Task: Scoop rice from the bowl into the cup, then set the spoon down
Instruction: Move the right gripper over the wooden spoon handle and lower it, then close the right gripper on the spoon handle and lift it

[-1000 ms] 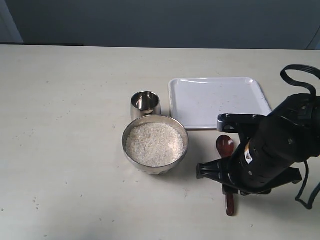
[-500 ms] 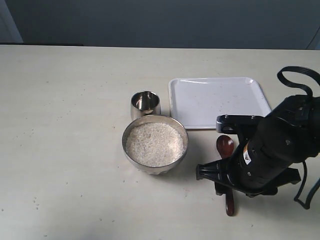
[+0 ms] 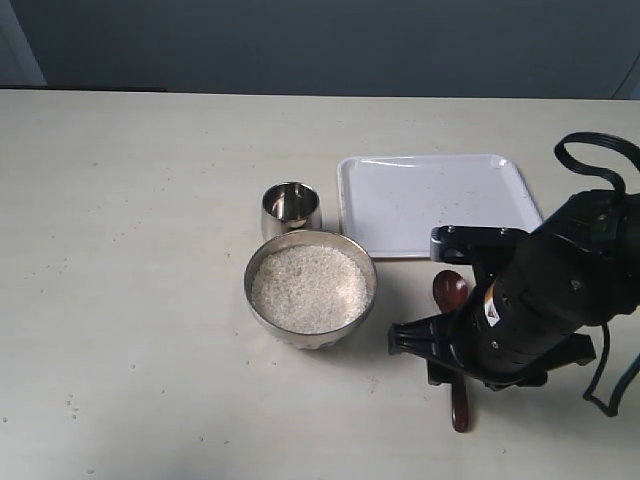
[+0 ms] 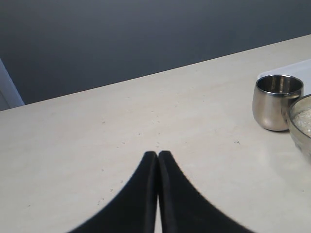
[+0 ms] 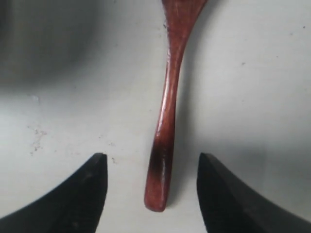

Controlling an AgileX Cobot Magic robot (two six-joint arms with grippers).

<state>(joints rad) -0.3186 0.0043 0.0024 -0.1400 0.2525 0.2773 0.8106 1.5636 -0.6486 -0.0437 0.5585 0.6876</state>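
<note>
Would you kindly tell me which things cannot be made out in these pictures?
- Spoon, middle of the handle: exterior view, hidden by the right arm.
- Spoon's head: right wrist view, cut off by the frame edge.
- Right tool: exterior view, hidden under the arm.
- Cup, contents: exterior view, too small and reflective.
- Bowl: left wrist view, mostly cut off by the edge.

**Exterior view:** high and oblique, looking down across the surface (image 3: 150, 300) toward a dark wall (image 3: 320, 45); takes in the whole scene at middle distance.

**Left wrist view:** low and near the surface, facing along it to the same wall; shares the cup (image 4: 277, 102) and bowl (image 4: 299, 139) with the exterior view.

**Right wrist view:** close, looking straight down; shares only the spoon (image 5: 167, 107) with the exterior view.
</note>
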